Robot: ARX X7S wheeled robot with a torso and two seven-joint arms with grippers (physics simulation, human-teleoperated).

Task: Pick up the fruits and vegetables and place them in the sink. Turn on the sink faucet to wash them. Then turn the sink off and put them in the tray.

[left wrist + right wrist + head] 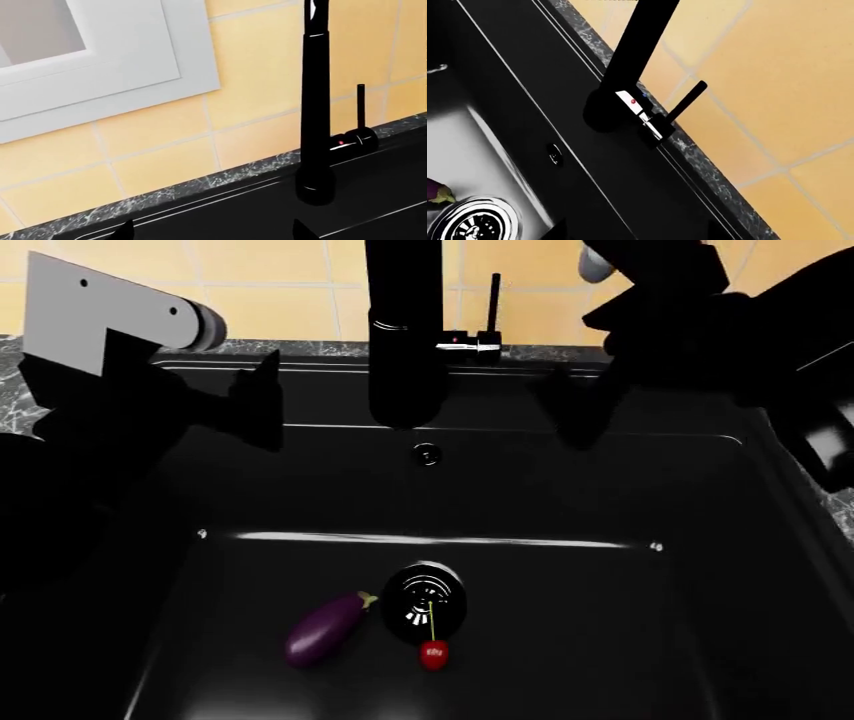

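In the head view the purple eggplant [327, 628] and the red cherry [434, 654] lie on the floor of the black sink [641, 590], beside its round drain [424, 602]. The tall black faucet [400, 330] stands at the back rim, its thin lever [495, 300] upright. My left gripper [254, 405] hovers left of the faucet, open and holding nothing. The left wrist view faces the faucet [317, 125] and lever [361, 107], with that gripper [213, 235] spread wide. My right gripper [574, 405], also open and holding nothing, hangs right of the faucet [634, 55], near the lever [688, 100]. The tray is out of view.
A yellow tiled wall [167, 160] rises behind the sink, with a white window frame [133, 85] to the left. A dark marble counter strip [200, 185] runs along the back rim. An overflow hole [427, 453] sits in the back wall.
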